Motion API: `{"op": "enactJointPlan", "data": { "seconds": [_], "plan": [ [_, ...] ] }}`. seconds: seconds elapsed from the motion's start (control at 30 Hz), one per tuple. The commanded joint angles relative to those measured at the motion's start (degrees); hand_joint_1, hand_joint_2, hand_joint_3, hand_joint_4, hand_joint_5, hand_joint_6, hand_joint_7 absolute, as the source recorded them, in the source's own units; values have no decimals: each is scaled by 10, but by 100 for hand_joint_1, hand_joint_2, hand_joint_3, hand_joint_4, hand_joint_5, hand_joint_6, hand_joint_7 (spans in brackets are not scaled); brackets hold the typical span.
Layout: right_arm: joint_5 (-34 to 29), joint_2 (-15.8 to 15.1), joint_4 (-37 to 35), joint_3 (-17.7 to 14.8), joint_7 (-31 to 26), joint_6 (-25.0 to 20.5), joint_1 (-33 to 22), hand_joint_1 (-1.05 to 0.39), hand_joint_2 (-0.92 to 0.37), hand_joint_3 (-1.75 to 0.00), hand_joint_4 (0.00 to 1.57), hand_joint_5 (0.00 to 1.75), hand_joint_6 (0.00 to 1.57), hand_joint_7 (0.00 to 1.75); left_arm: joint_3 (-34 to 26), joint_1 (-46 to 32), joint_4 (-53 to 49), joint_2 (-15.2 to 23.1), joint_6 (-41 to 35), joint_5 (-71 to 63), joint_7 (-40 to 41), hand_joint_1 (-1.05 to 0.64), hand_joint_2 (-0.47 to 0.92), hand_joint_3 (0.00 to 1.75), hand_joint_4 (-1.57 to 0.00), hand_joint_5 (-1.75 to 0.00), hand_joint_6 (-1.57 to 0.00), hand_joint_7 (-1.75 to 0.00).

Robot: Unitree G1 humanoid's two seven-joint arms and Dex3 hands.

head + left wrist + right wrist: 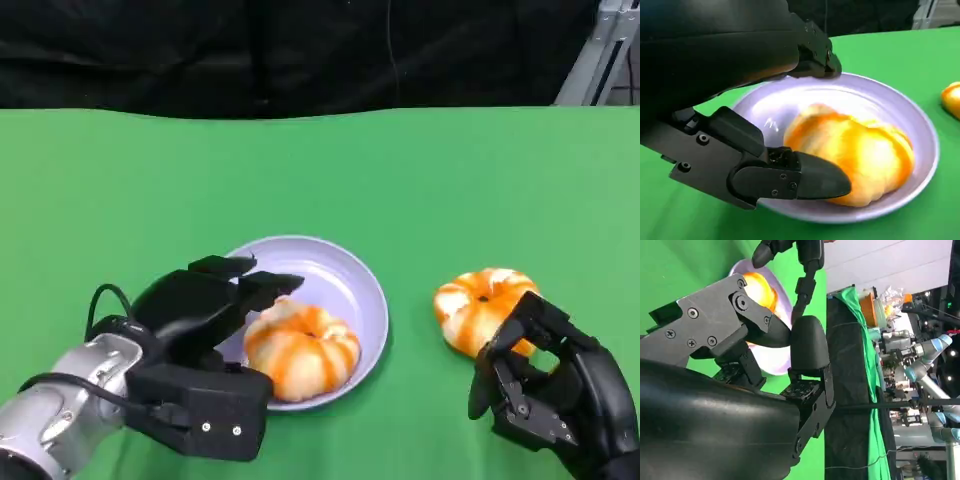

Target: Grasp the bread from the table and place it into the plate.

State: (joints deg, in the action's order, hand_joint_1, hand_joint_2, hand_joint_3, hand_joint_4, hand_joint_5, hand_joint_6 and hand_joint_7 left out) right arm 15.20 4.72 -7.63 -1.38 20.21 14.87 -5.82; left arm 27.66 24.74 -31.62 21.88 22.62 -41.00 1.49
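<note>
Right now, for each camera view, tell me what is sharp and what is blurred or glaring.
Head view: evenly lit, bread and plate sharp, soft shadows only. Left wrist view: the bread in the plate looks soft and smeared, the left robot hand crisper. Right wrist view: turned on its side, the right robot hand close and dark, bright glare at the background lights.

A bench [420, 170] is covered in green cloth; a black curtain [250, 50] is hung behind it.
</note>
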Motion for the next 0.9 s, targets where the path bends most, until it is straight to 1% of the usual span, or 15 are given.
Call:
{"op": "enactJointPlan", "data": {
  "seconds": [0.03,0.27,0.3,0.37,0.4,0.43,0.47,0.53,0.57,0.6,0.63,0.67,0.73,0.8,0.9],
  "plan": [
    [6,-6,0,-4,2,8,0,-14,-60,-109,85,175,61,175,-1,-12,10,10,-4,-5,2,-105,92,66,0,0,-6,-1],
    [8,-3,2,-4,1,7,-1,-13,-60,-110,85,175,61,175,-21,-32,35,11,2,22,-6,-105,92,62,0,0,-15,-4],
    [5,-3,1,-4,0,12,-1,-13,-60,-110,85,175,62,175,-35,-45,48,9,2,48,-13,-105,92,61,0,0,-16,-4],
    [2,-4,1,-4,-2,13,-1,-13,-60,-110,85,175,61,175,-64,-67,73,4,2,102,-32,-73,92,38,-25,-7,-40,-7],
    [1,-4,3,-3,-4,11,-2,-13,-60,-110,85,175,61,175,-82,-76,74,-3,17,152,-51,-60,92,34,-35,-9,-47,-7],
    [0,-4,5,-3,-6,8,-3,-13,-61,-110,85,175,61,175,-93,-81,73,-7,28,185,-65,-31,92,31,-51,-15,-59,-10],
    [2,-3,6,-3,-6,8,-3,-13,-61,-110,84,175,61,175,-108,-87,66,-15,38,227,-83,-21,92,30,-56,-16,-63,-11],
    [5,-3,5,-3,-3,9,-3,-13,-61,-110,84,175,61,175,-134,-97,55,-28,48,299,-120,2,92,41,-83,-23,-84,-15],
    [6,-4,3,-3,-1,11,-2,-13,-61,-110,84,175,61,175,-148,-103,55,-33,40,335,-142,5,90,52,-93,-46,-100,-20],
    [5,-4,3,-3,-1,12,-1,-13,-61,-110,84,175,61,175,-161,-111,60,-39,27,373,-167,6,84,66,-91,-83,-111,-28],
    [4,-5,3,-3,-1,13,-1,-13,-61,-111,84,175,61,175,-175,-120,72,-46,8,412,-191,7,73,90,-86,-126,-109,-68],
    [3,-5,4,-2,-2,12,-1,-13,-61,-111,84,175,61,175,-186,-129,86,-50,-13,441,-210,8,66,104,-84,-144,-99,-104],
    [4,-5,8,-2,-5,6,-3,-13,-61,-111,84,175,61,175,-205,-150,121,-53,-60,499,-250,8,57,121,-82,-166,-85,-146],
    [4,-5,10,-2,-8,1,-4,-13,-60,-110,84,175,61,175,-219,-173,159,-48,-104,538,-282,8,54,129,-81,-172,-79,-158],
    [9,-5,9,-3,-4,2,-4,-12,-61,-110,84,175,61,175,-237,-207,209,-43,-148,575,-314,8,54,133,-81,-174,-77,-164]
  ]
}}
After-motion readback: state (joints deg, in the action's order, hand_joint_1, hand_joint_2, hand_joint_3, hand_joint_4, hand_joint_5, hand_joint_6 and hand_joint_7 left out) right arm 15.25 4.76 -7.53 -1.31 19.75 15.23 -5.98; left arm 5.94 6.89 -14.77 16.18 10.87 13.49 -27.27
